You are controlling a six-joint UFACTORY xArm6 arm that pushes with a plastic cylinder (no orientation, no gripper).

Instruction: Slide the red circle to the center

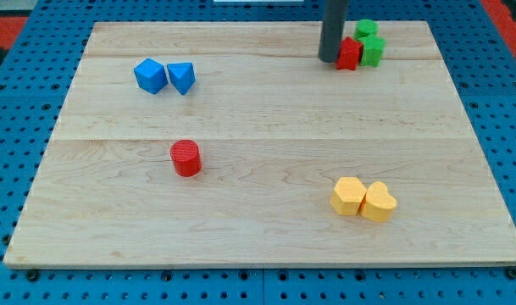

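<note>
The red circle (186, 158), a short red cylinder, stands on the wooden board (266, 119) left of the middle and a little below it. My tip (329, 59) is the lower end of a dark rod near the view's top right. It stands just left of a second red block (349, 53), close to it or touching it; I cannot tell which. The tip is far from the red circle, up and to the right of it.
Two green blocks (369, 41) sit right of the small red block at the top. A blue cube (150, 75) and a blue triangular block (181, 78) sit at the upper left. Two yellow blocks (363, 199) lie at the lower right.
</note>
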